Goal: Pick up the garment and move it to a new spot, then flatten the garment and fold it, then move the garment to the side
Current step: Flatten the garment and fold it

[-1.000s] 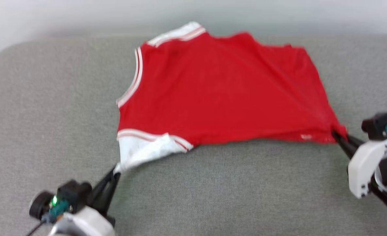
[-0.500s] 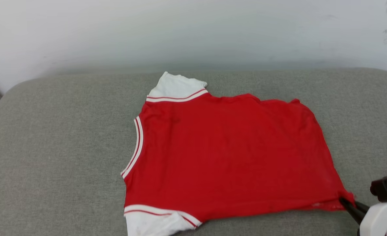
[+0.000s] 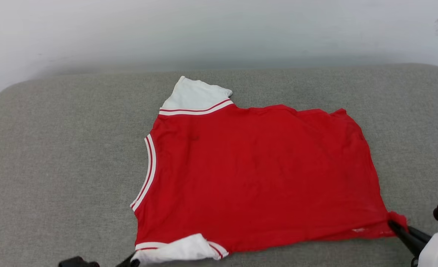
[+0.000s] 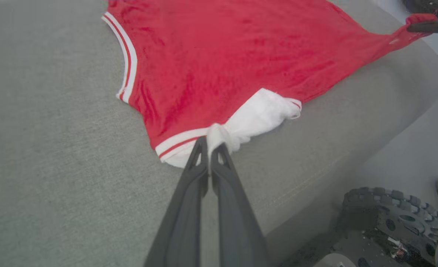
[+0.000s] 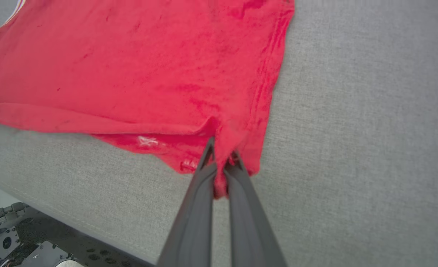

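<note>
Two pinches hold: the left gripper (image 4: 208, 146) clamps the near white sleeve (image 4: 258, 118), the right gripper (image 5: 221, 152) a red hem corner (image 5: 246, 159); the garment (image 3: 256, 174), lifted taut a second ago, now lies flatter on the grey cushion (image 3: 56, 167); flattening looks nearly done.

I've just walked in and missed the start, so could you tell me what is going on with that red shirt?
The robot is handling the garment, which lies spread on a grey cushion. Its left gripper is shut on the near white sleeve, and its right gripper is shut on the near hem corner. The shirt lies mostly flat with a plain red side up, not yet folded.
</note>
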Available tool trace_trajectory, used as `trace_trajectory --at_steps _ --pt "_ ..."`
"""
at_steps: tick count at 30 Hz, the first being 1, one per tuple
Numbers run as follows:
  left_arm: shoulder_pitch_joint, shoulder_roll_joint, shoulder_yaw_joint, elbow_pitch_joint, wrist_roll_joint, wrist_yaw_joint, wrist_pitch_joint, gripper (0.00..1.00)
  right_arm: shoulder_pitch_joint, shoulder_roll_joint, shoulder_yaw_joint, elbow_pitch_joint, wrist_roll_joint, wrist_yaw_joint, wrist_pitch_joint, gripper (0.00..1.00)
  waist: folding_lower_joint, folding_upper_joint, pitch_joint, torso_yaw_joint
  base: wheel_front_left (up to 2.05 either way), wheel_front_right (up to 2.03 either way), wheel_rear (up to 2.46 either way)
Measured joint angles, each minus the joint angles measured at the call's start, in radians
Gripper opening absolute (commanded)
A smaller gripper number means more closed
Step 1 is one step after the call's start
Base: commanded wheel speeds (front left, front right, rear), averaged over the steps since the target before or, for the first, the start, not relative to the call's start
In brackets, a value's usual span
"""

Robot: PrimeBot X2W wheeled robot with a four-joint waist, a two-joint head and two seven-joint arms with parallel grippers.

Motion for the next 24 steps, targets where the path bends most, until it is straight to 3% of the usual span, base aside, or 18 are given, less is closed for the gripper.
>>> trace_trajectory --at_steps 5,11,24 --pt "-0.094 -0.023 0.055 -0.032 -0.027 0.004 -0.042 0.00 -0.036 0.035 -0.069 -0.033 0.021 0.000 0.019 0.00 0.0001 0.0000 0.046 -0.002 0.00 0.00 0.00" --pt "-0.313 -0.032 0.098 0.025 -0.026 -0.030 -0.078 0.00 -0.170 0.055 -0.097 -0.038 -0.031 0.000 0.069 0.00 0.0002 0.0000 0.147 -0.004 0.00 0.00 0.00" --pt "-0.583 -0.052 -0.015 0.347 -0.006 -0.074 -0.102 0.00 -0.328 0.073 -0.011 0.076 -0.127 0.000 0.100 0.00 0.0003 0.0000 0.273 -0.003 0.00 0.00 0.00"
